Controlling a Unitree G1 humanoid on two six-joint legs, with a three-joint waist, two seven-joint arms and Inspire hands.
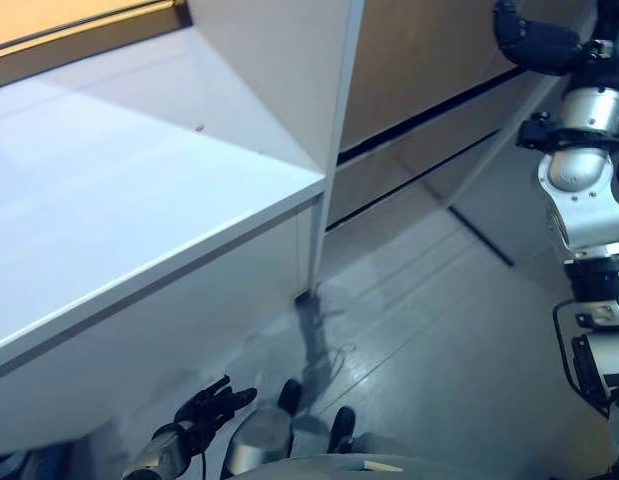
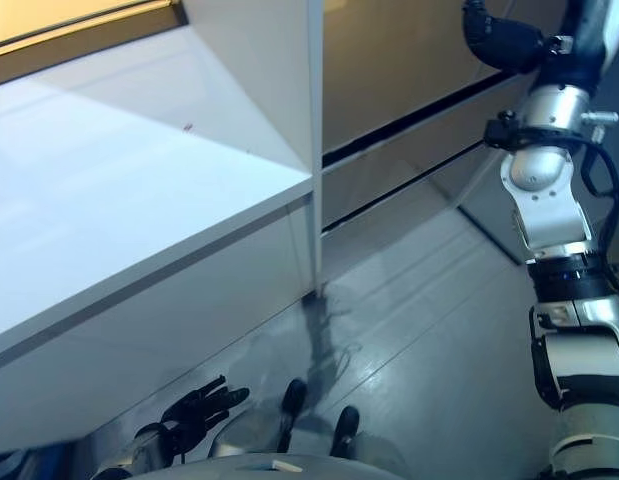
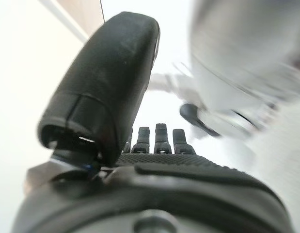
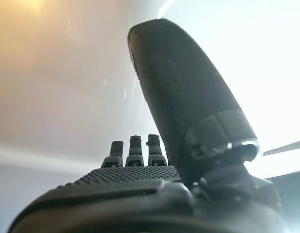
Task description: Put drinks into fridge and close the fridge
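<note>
My right hand (image 1: 534,40) is raised at the upper right, in front of tan fridge fronts (image 1: 419,80) split by dark gaps. In the right wrist view its fingers (image 4: 135,148) are straight beside the raised thumb and hold nothing. My left hand (image 1: 217,404) hangs low at the bottom left, close to the floor, beside a white cabinet. Its fingers (image 3: 157,141) are straight and empty in the left wrist view.
A broad white top (image 1: 109,190) fills the left, with a white front below it (image 1: 169,320). A white upright panel (image 1: 334,130) stands at its right end. Grey floor (image 1: 429,340) stretches to the right, under the fridge fronts.
</note>
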